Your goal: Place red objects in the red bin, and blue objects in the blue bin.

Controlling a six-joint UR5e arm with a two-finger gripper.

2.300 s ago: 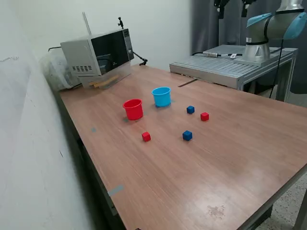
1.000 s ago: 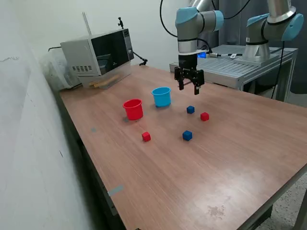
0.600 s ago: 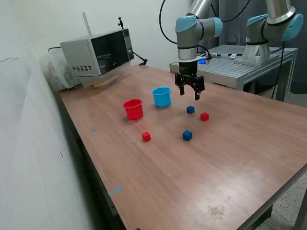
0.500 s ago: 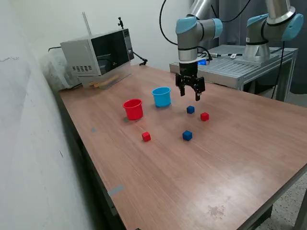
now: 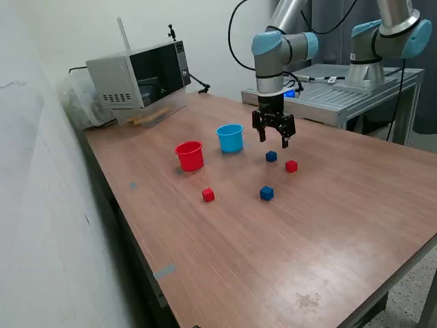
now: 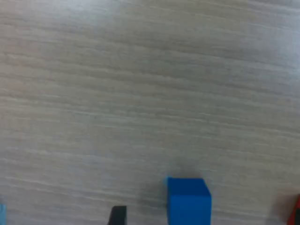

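Observation:
In the exterior view my gripper (image 5: 274,141) is open and empty, hanging a little above a dark blue cube (image 5: 271,156). That cube also shows in the wrist view (image 6: 189,199), beside one dark fingertip (image 6: 117,214). A second blue cube (image 5: 266,193) lies nearer the front. One red cube (image 5: 291,166) lies just to the exterior view's right of the first blue cube, and its edge shows in the wrist view (image 6: 296,211). The other red cube (image 5: 207,195) lies in front of the red cup (image 5: 190,155). The light blue cup (image 5: 230,137) stands beside the red cup.
A microwave (image 5: 140,78) stands at the table's back corner on the exterior view's left. A second robot arm (image 5: 382,41) stands on a grey metal bench (image 5: 328,96) behind the table. The wooden table's edge (image 5: 403,263) runs along the exterior view's right.
The arm came into view from the back and my gripper has come down and to the exterior view's left, ending closer above the blue cube. The cubes and cups have not moved.

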